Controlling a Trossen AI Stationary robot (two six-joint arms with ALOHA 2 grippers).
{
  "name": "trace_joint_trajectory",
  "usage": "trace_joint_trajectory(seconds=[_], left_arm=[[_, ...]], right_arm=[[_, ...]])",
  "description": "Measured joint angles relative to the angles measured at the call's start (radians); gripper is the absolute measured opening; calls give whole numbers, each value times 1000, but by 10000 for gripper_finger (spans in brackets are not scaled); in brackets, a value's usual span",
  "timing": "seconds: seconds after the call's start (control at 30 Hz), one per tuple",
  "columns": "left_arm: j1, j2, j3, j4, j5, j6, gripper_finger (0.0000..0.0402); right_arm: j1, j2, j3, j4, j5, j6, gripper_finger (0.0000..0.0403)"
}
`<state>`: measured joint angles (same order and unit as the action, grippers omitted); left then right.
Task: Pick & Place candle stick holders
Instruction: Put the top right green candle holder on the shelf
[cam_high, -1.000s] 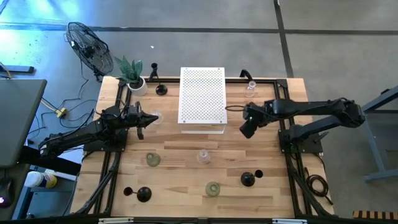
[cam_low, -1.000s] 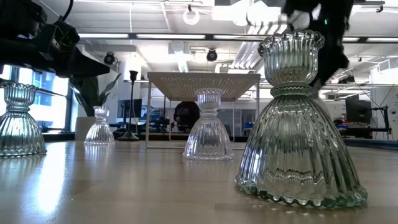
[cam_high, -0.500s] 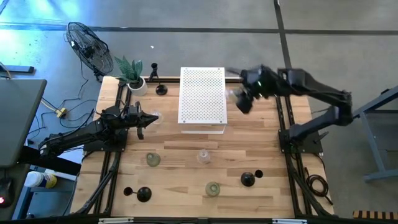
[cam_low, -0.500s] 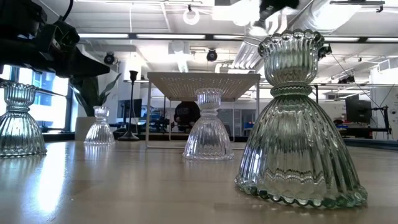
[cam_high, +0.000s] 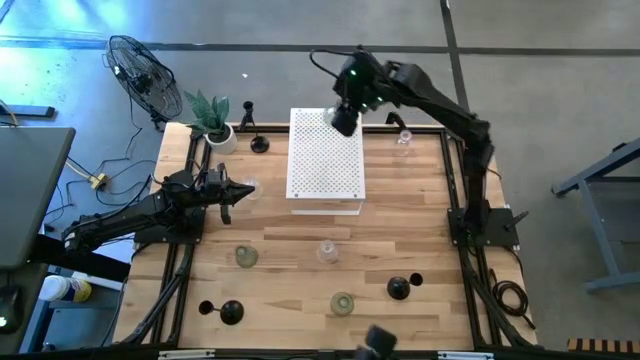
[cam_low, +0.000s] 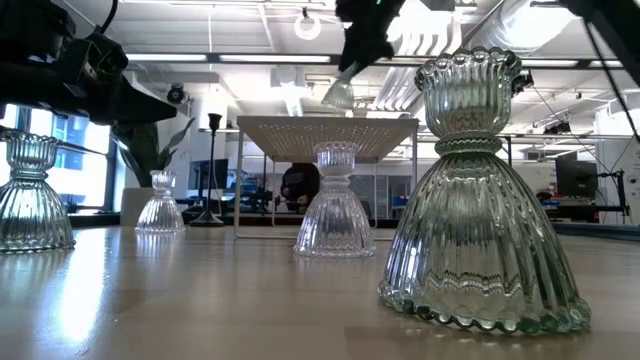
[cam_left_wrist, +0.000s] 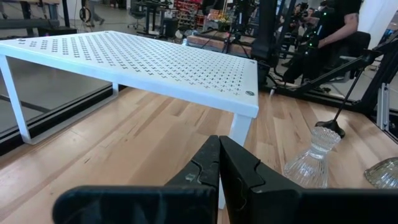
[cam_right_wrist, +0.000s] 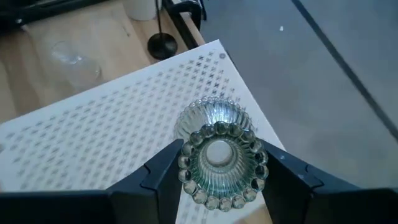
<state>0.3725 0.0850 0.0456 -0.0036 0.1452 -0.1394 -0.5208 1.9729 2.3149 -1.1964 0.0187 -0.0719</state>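
Start at your left gripper (cam_high: 228, 190): it waits low over the left side of the table, fingers pressed together on nothing. Just ahead of its tips stands a clear glass holder (cam_left_wrist: 310, 163), and beyond that the near left corner of the white perforated stand (cam_high: 325, 155). It has no part in this step.

Moving right, your right gripper (cam_high: 344, 116) hangs above the far right corner of that stand, pinching a clear ribbed glass holder (cam_right_wrist: 219, 160) between its fingers (cam_right_wrist: 163, 169). The wrist view looks straight down on the holder's beaded rim, one finger on each side, the perforated top directly below but not yet touching. So the step in hand looks like the carry-and-place: the holder is lifted and brought over what seems to be its drop spot.

The next move calls for a straight descent until the base sits flat on the perforated top, well in from the edge, since the corner lies close under the gripper. Spread the fingers only once the holder stands upright.

To the gripper's right, another clear holder (cam_high: 403, 138) stands at the table's far edge. The remaining holders stand well in front of it on the near half of the table, unpicked.
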Motion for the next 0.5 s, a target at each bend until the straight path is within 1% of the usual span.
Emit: trace_joint_trajectory(seconds=[0.1, 0.2, 0.3, 0.5], left_arm=[[0, 0, 0, 0, 0, 0, 1], [0, 0, 0, 0, 0, 0, 1], [0, 0, 0, 0, 0, 0, 1], [0, 0, 0, 0, 0, 0, 1]], right_arm=[[-39, 71, 42, -8, -48, -8, 173], [-72, 98, 1, 24, -88, -19, 169], [-90, 115, -17, 28, -90, -24, 168], [-95, 113, -27, 96, -100, -52, 173]])
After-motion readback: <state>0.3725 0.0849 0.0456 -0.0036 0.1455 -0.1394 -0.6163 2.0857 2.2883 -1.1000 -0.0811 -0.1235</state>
